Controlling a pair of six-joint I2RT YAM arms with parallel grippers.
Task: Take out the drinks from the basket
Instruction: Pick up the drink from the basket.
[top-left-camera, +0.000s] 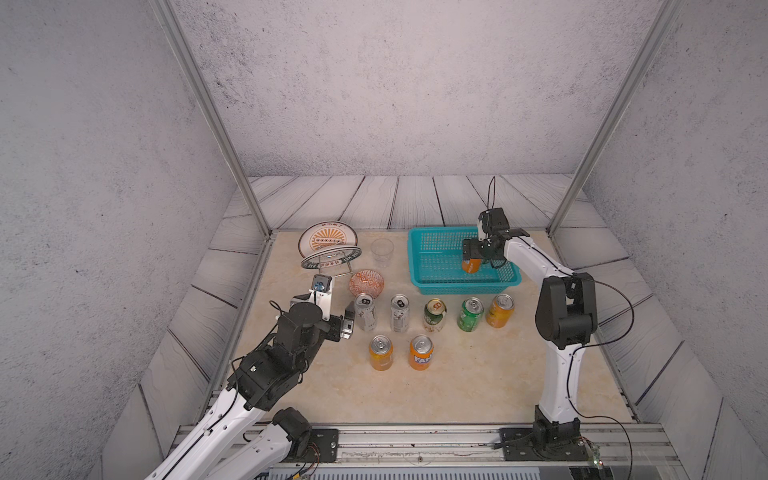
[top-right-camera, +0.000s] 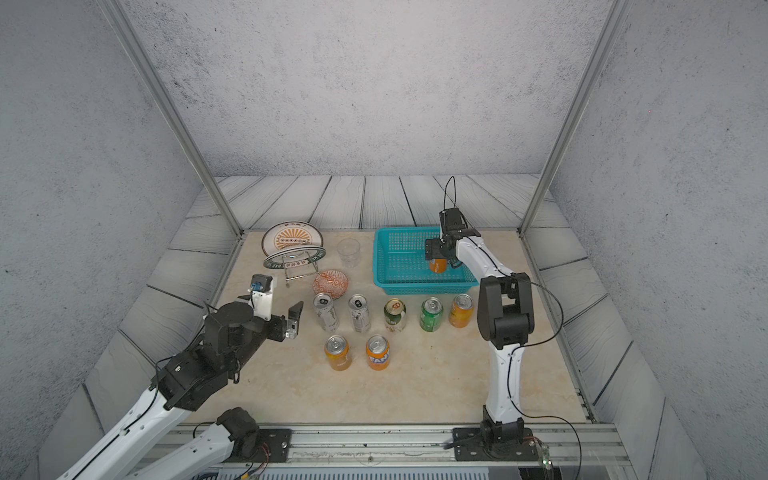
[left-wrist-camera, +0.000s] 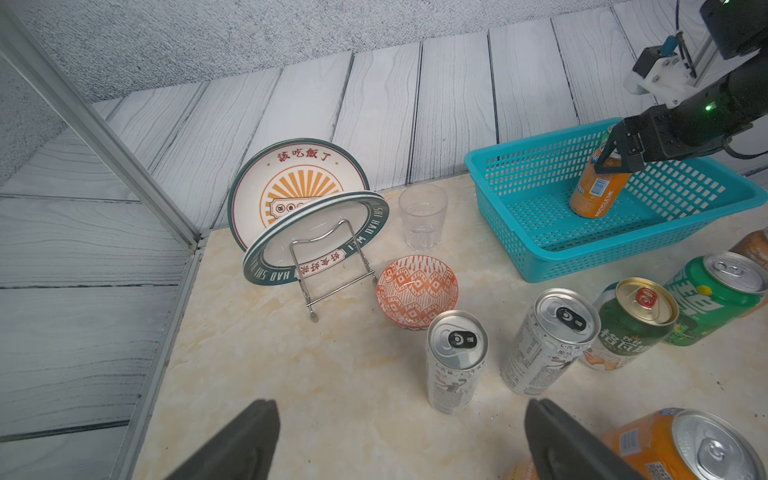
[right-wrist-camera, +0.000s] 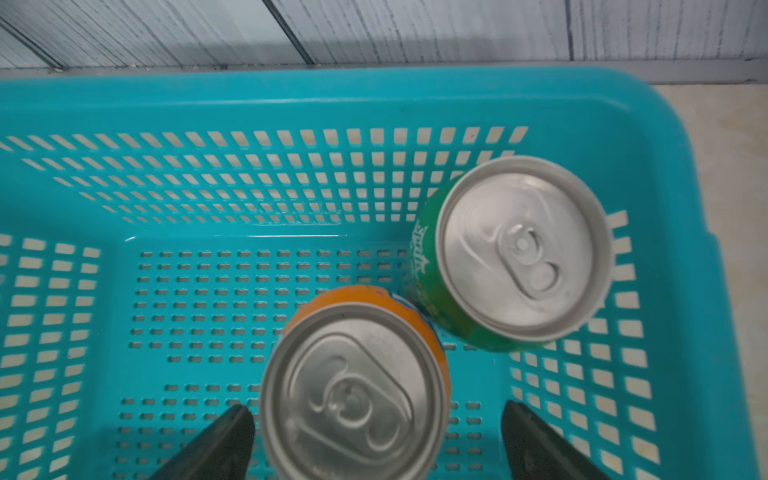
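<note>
While the right gripper (right-wrist-camera: 376, 409) hangs inside the basket (right-wrist-camera: 332, 95), its jaws stand spread either side of the upright orange can (right-wrist-camera: 353, 386) directly below, not yet pinching; the green can (right-wrist-camera: 515, 249) stands just beyond, same basket corner.

— Both top views are evenly lit by soft light from overhead; the cans (top-left-camera: 434, 316) throw only short, faint shadows on the pale bench (top-left-camera: 457, 386).
— The aluminium posts (top-left-camera: 214, 124) splay outward there, a wide-lens distortion toward the edges.
— The left wrist view is crisp, but the left claw (left-wrist-camera: 401, 407) shows its fingers (left-wrist-camera: 245, 444) dark and out of focus, and the near white can (left-wrist-camera: 455, 365) glints on its lid.
— The right wrist view is only slightly soft: the basket (right-wrist-camera: 291, 99) holes, the wall planks (right-wrist-camera: 415, 29) and the orange can's lid all stand out clearly.
</note>
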